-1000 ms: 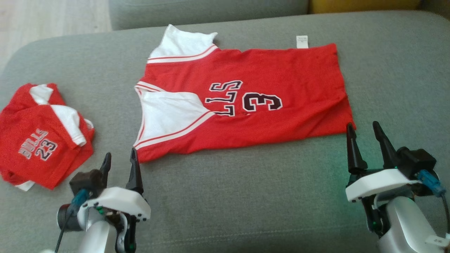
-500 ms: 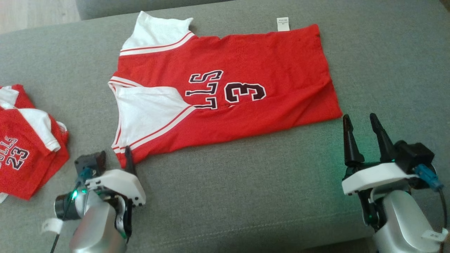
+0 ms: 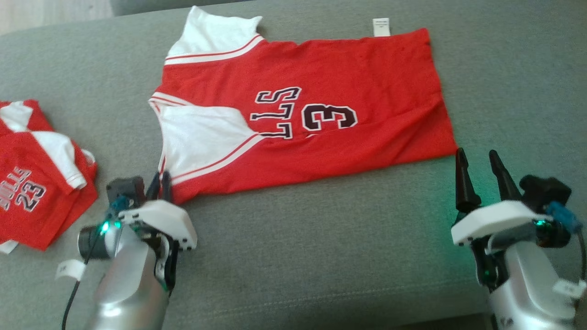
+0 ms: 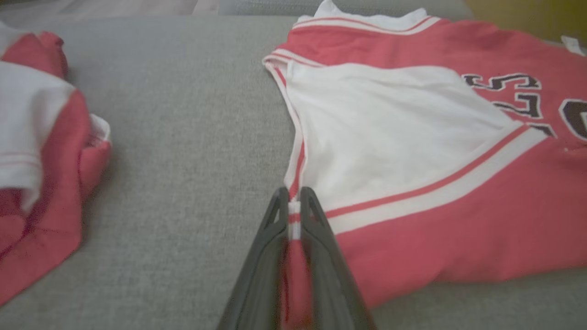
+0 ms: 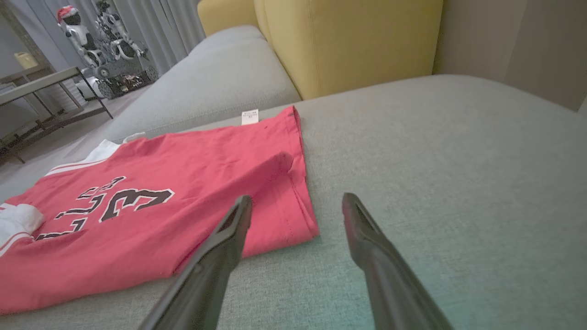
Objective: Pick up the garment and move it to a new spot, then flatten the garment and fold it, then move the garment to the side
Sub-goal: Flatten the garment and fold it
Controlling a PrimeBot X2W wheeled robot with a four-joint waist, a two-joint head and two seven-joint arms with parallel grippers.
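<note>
The garment (image 3: 330, 105) is a red and white jersey with dark lettering, lying folded lengthwise across the grey sofa seat (image 3: 293, 256). My left gripper (image 3: 160, 178) is shut on its near left corner; in the left wrist view the red and white trim sits pinched between the two dark fingers (image 4: 293, 204) of the gripper. My right gripper (image 3: 479, 158) stands open just off the garment's near right corner, touching nothing. In the right wrist view that corner of the garment (image 5: 183, 201) lies between and beyond the spread fingertips of the gripper (image 5: 296, 201).
A second red and white jersey (image 3: 36, 178) lies folded at the left of the seat, also at the left in the left wrist view (image 4: 41, 151). A yellow cushion (image 5: 348, 41) and another grey cushion (image 5: 211, 78) stand behind the seat.
My left gripper has moved forward onto the garment's near left corner and closed on it. The right gripper stays open by the right corner. The head camera has shifted.
</note>
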